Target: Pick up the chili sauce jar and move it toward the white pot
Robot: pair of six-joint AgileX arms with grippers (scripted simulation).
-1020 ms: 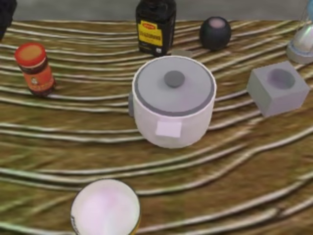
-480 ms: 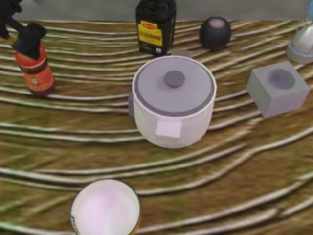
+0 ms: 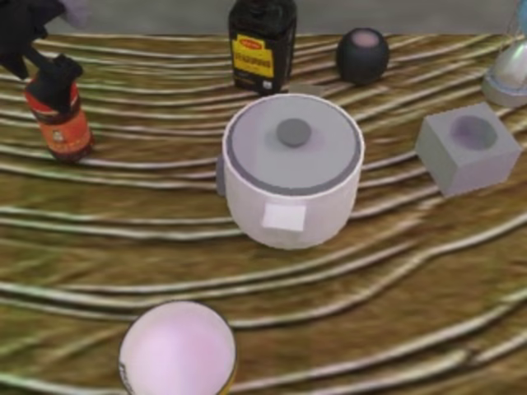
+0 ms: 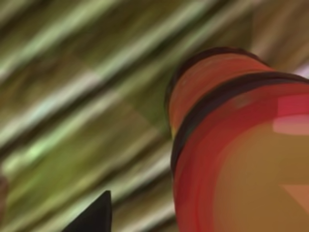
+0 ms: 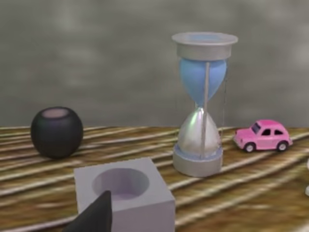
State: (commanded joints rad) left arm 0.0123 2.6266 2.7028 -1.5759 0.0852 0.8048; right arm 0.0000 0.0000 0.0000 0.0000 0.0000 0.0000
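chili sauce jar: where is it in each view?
Top view: chili sauce jar at the table's far left, left gripper over its lid.
Left wrist view: jar fills the frame, close up.
Right wrist view: not in it.
Shared landmark: striped tabletop.

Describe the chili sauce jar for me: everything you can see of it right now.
The chili sauce jar is a small cylinder standing upright at the table's far left, apart from the white pot. It has an orange-red label with a small white mark and a dark base. The left wrist view shows its glossy red-orange lid above a dark band. In the top view the left claw is down over the lid and hides it; whether the fingers are touching the jar cannot be told.
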